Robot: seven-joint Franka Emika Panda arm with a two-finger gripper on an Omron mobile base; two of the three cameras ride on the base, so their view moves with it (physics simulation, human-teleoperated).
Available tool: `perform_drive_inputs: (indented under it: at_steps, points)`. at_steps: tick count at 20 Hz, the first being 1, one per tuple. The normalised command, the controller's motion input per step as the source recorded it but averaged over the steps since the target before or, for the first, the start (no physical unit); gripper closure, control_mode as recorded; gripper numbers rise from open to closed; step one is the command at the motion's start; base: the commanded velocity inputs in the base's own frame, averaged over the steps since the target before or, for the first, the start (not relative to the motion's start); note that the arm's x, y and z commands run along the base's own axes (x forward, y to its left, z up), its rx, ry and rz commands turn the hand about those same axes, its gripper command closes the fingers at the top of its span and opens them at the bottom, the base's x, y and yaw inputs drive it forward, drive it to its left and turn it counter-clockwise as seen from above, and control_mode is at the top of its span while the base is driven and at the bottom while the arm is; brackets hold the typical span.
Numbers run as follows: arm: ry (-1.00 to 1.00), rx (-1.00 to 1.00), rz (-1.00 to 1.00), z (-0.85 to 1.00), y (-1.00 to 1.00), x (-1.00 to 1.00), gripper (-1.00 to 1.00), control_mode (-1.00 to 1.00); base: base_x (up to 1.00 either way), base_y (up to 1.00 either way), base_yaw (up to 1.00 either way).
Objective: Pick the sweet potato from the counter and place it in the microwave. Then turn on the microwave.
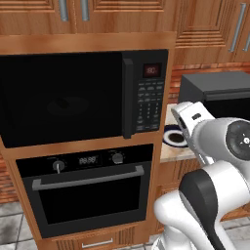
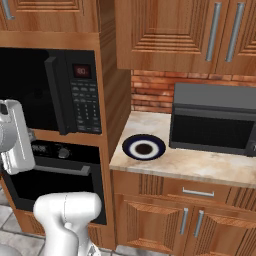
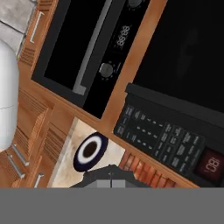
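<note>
Your gripper is fully closed, holding nothing you can see. The microwave (image 1: pixel 78 95), door closed, shows red digits, unreadable. You can't make out the sweet potato.

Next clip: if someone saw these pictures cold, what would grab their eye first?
Probably the big black microwave built into the wooden cabinet, door shut, red display lit, with a black oven right below it. Next, the blue-rimmed plate on the beige counter holding something dark, beside a smaller dark grey box appliance. The white arm fills the foreground.
</note>
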Motion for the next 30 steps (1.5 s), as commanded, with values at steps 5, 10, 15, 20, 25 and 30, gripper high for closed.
perform_drive_inputs:
  at_steps: [5, 10, 15, 20, 25, 30]
  points:
    - [-0.09, -0.08, 0.09, -0.38, -0.16, 0.06, 1.00, -1.00, 0.00, 0.00, 0.00]
    - [-0.17, -0.10, 0.09, -0.28, -0.09, 0.00, 1.00, -1.00, 0.00, 0.00, 0.00]
    - [-0.14, -0.09, 0.08, -0.32, -0.06, 0.03, 1.00, -1.00, 0.00, 0.00, 0.00]
    - [-0.05, -0.03, 0.07, -0.25, -0.05, 0.13, 1.00, -1.00, 0.00, 0.00, 0.00]
    - [-0.05, 0.00, 0.05, -0.17, -0.02, 0.18, 1.00, -1.00, 0.00, 0.00, 0.00]
    - [-0.07, 0.00, 0.05, -0.24, -0.01, 0.15, 1.00, -1.00, 0.00, 0.00, 0.00]
